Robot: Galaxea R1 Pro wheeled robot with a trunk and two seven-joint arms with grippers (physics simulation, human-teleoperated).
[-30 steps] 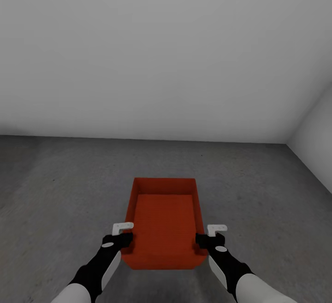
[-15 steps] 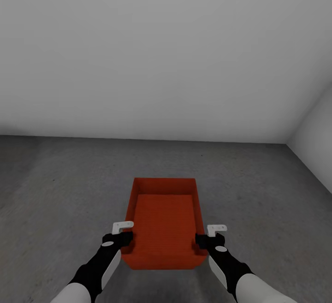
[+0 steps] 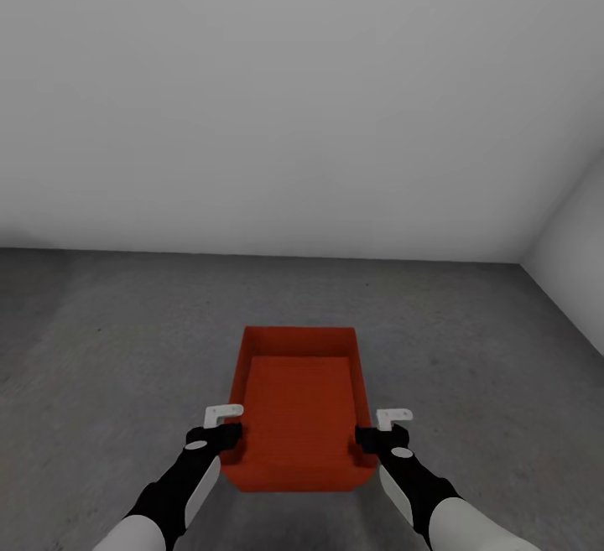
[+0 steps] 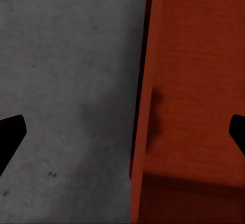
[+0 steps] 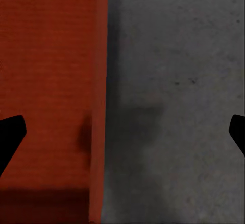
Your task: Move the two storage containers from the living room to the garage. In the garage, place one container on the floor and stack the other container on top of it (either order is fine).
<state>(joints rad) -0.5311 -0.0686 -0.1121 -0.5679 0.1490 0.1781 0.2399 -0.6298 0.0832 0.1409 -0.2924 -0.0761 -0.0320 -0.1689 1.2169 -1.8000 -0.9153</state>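
Nothing moved: container [image 3: 298, 417], long axis apparently straight ahead, between fingers [image 3: 223, 413].

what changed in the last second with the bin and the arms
Nothing visibly changed. The bin sits in the same spot on the grey floor, with the left pincer and right pincer open astride its side walls just as before.

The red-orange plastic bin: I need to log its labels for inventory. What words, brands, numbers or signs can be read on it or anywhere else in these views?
None: no text shows on the red-orange open-top plastic bin, the dark grey concrete-like floor or the plain pale grey wall.
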